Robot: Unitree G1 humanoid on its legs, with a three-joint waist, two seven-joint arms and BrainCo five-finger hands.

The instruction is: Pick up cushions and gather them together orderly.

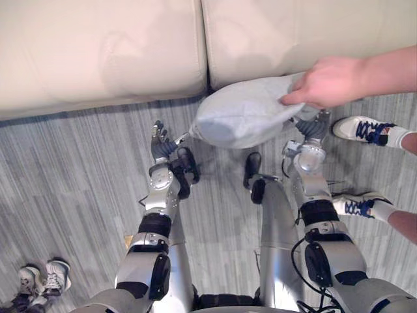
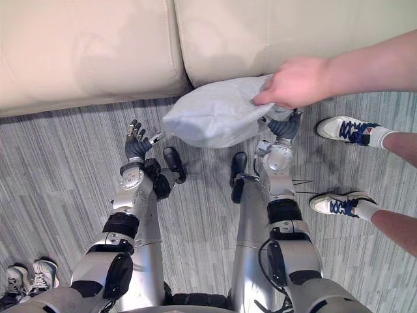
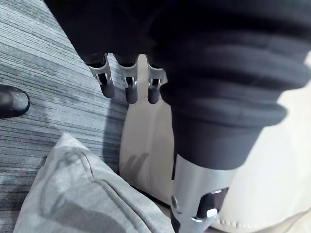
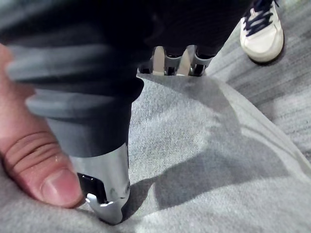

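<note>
Left hand (image 1: pixel 161 147) stood empty, fingers straight and apart, just beside the left end of the grey cushion (image 1: pixel 241 117), which hung before the sofa (image 1: pixel 98 52), pinched at its right end by a person's hand (image 1: pixel 329 81), with the right hand (image 1: pixel 314 127) against it there, perhaps gripping, though I could not tell.

Right hand (image 1: pixel 313 128) sat mostly hidden under cushion (image 1: pixel 244 117); person's arm (image 1: pixel 384 68) ran off edge; sofa (image 1: pixel 98 52) cropped at top.
</note>
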